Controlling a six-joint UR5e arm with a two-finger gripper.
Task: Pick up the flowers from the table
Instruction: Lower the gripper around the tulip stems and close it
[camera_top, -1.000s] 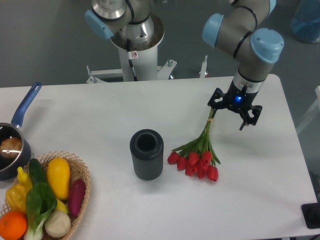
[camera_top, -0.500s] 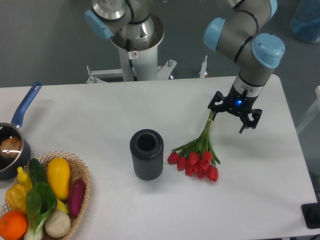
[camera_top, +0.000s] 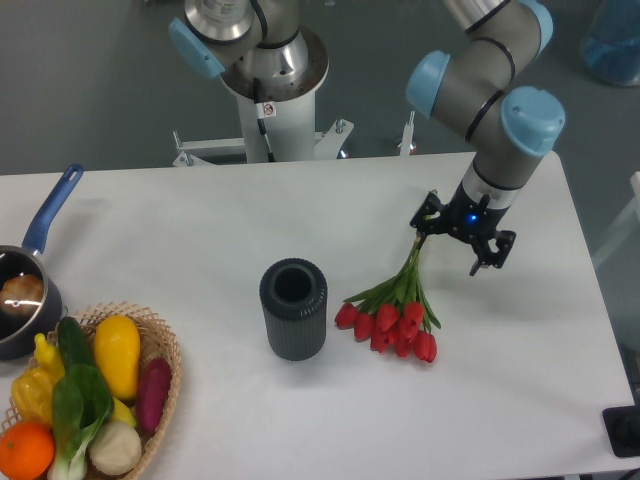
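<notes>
We're seeing the flowers (camera_top: 395, 315) lying flat on the table (camera_top: 200, 215), right of centre. Red heads are fanning out toward the near edge, the green stems are converging and running up and to the right. The stem tips are ending right at the gripper (camera_top: 455, 245).

The gripper is hanging over that stem end, pointing down, with a blue light glowing on its body. Its two dark fingers (camera_top: 483, 255) are standing spread apart, one on the stem side and one further right. We're not seeing them clamped on anything; the jaws are reading as open. Whether the left finger is touching the stems, we can't tell from this angle.

A dark ribbed cylinder (camera_top: 293, 308) is standing upright just left of the tulip heads, apart from them, open top facing up.

At the near left corner a wicker basket (camera_top: 160, 385) is holding mixed vegetables and fruit. Just behind it a pot with a blue handle (camera_top: 40, 245) is sitting at the left edge.

The arm's base column (camera_top: 265, 105) is standing behind the far edge of the table.
</notes>
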